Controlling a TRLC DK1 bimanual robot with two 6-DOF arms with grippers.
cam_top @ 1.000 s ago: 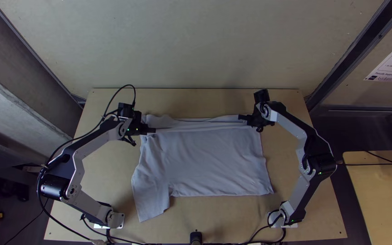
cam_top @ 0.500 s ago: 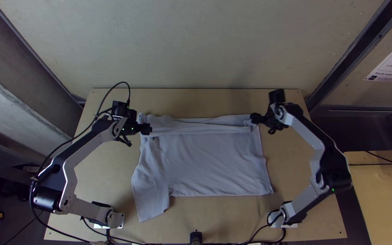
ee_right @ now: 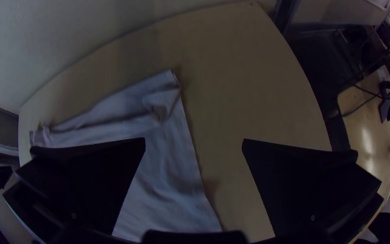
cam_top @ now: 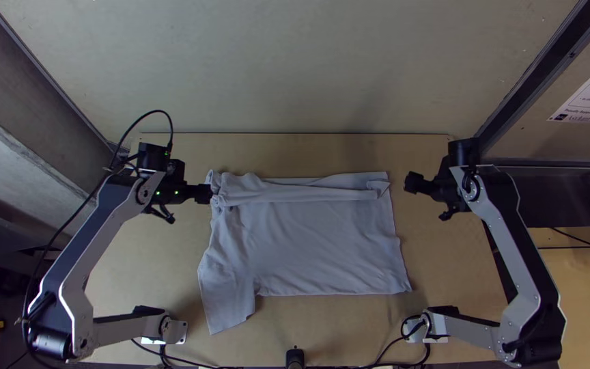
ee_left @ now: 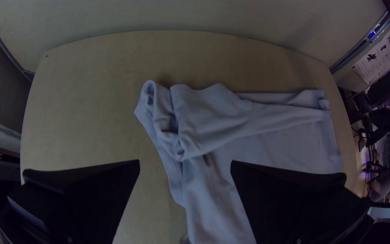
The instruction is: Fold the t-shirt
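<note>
1. Top view: both claws have drawn outward off the fold over the last second. Right claw (cam_top: 411,183), over the strip's end a second ago, is now just beside the cloth; left claw (cam_top: 204,195) has backed to the cloth's edge.
2. Claw state: left spread wide, nothing pinched. Right spread wide too, nothing between its fingers.
3. Pale t-shirt (cam_top: 315,246): flat on the wooden table (cam_top: 349,328), between my claws and nearer the arm bases than either. Folded-over strip (cam_top: 308,194) runs along its far side, from left claw's tips toward the right claw. It has kept its place as I let go; I judge this pass finished, the whole fold only partly done.
4. Bunched end (cam_top: 225,190) just ahead of left claw, rumpled. Can't tell if my tips touch it; closing low here might snag it.
5. Sleeve (cam_top: 230,307) juts toward the arm bases, nearward of left claw, unfolded. Likely wants tucking in soon.
6. Around: far wall (cam_top: 288,68) beyond both claws; side table (cam_top: 582,273) outward of right claw. Black cable (cam_top: 156,111) loops above left wrist; worth keeping slack when that arm swings across.
</note>
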